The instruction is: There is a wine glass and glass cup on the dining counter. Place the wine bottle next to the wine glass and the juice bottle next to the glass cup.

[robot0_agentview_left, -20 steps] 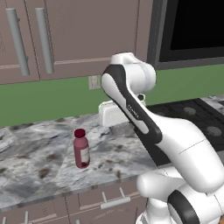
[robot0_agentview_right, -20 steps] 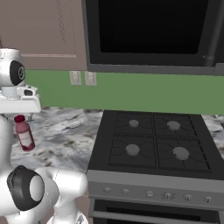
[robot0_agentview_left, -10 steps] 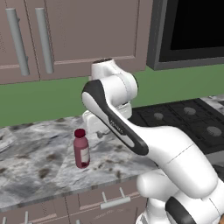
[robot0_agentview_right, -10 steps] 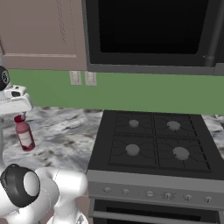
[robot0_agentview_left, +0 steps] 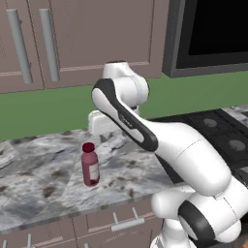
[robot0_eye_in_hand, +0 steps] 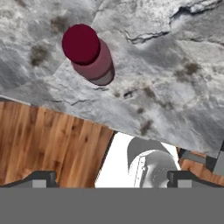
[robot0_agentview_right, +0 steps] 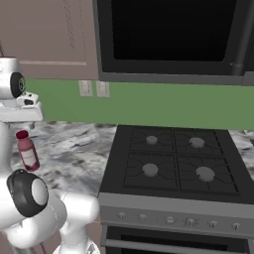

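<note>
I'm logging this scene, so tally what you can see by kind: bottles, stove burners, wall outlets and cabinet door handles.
Bottles: 1, the juice bottle
Stove burners: 4
Wall outlets: 2
Cabinet door handles: 2
Total: 9

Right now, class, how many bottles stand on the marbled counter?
1: the juice bottle, upright on the marbled counter left of the stove. Others may be hidden.

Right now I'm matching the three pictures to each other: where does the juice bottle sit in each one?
Left base view: juice bottle stands left of centre on the marbled wall counter.
Right base view: at the far left edge, left of the stove.
Hand view: upper left, seen from above, cap toward the camera.
Shared landmark: the marbled wall counter it stands on.
</note>
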